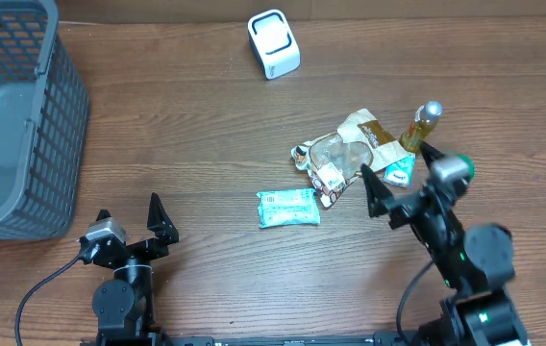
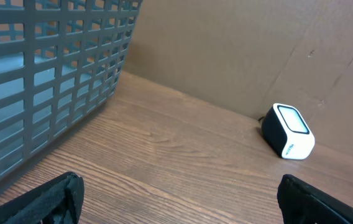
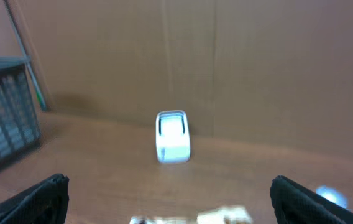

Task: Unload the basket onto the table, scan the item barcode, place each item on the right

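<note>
nothing is legible: print on the scanner (image 2: 290,149) and the teal packet (image 1: 288,207) is too small.

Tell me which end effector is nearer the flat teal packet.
Right. The right end effector hovers over the wrapper pile beside the teal packet; the left end effector sits farther off, opposite.

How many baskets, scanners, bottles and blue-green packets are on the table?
basket: 1
scanner: 1
bottle: 1
blue-green packets: 2
Total: 5
The other wrappers in the pile are too jumbled to count.
</note>
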{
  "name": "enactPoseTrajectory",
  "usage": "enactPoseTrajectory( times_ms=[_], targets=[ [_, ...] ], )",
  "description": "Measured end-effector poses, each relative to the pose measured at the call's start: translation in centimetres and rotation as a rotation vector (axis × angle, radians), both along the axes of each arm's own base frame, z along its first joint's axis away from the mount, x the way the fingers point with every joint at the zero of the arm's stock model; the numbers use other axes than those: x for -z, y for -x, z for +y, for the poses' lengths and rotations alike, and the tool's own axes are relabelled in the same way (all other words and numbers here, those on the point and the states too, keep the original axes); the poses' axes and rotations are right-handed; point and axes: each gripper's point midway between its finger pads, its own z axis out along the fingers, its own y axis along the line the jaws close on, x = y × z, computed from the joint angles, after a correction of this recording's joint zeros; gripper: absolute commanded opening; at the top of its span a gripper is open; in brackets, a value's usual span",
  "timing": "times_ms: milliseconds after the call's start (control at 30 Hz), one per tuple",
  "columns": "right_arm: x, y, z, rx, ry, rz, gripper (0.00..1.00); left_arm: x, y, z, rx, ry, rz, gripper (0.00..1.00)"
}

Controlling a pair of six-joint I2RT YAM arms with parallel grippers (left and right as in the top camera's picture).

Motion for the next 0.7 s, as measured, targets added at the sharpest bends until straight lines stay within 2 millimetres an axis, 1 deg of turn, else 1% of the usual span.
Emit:
enactPoseTrajectory(
  times_ms=[100,267,400,567,700],
  targets=[
    [-1.1,0.9,-0.6,0.005,-0.019,-0.086,1.00,0.0,0.0,0.0,0.000,0.000,0.000,1.00],
    [-4.3,3.2,-1.0,-0.005,-0.053,-0.251,1.00,0.0,0.0,0.0,0.000,0.000,0.000,0.99],
    [-6.4,4.7,-1.2,-0.008,-0.071,-0.340,1.00,0.0,0.0,0.0,0.000,0.000,0.000,0.99],
    [-7.4,5.9,-1.5,-0.007,-0.079,-0.390,1.00,0.0,0.0,0.0,0.000,0.000,0.000,1.00],
    [-7.5,6.7,-1.7,-0.003,-0.086,-0.417,1.00,0.0,0.0,0.0,0.000,0.000,0.000,0.99]
  ],
)
